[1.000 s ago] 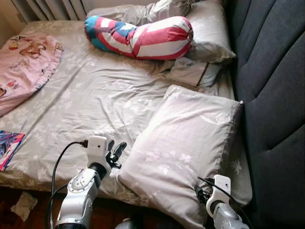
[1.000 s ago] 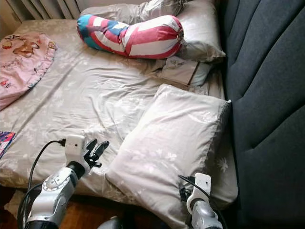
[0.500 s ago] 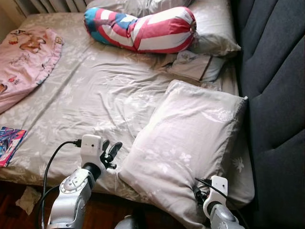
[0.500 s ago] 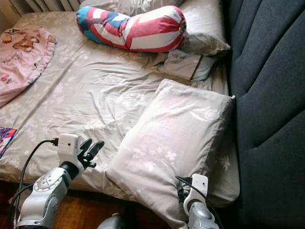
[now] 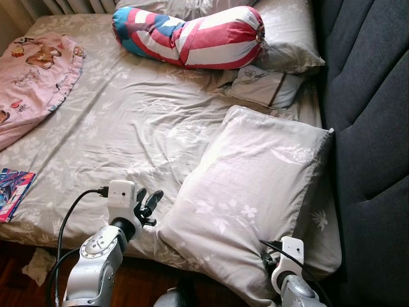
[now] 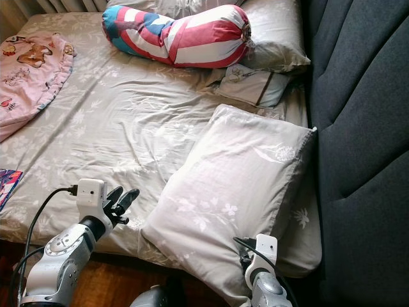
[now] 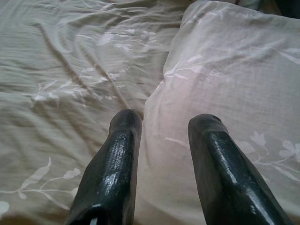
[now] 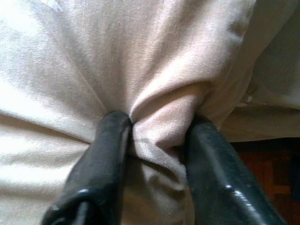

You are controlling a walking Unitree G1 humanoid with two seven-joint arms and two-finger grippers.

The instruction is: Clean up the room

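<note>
You'll see glossy black fingers (image 8: 112, 154) bunching the matt, finely woven cloth of the pale grey floral pillow (image 5: 252, 198); the crumpled grey floral bedsheet (image 5: 128, 121) looks soft, the dark headboard (image 5: 370, 96) like padded fabric.

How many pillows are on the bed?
5: a large grey pillow by the near edge, a striped bolster, a grey bolster and a grey pillow behind it, a small one between. Others may be hidden.

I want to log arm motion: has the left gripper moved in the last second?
No, not visibly. The left gripper hovers just as close to the left edge of the pillow as before; only the camera has shifted.
</note>
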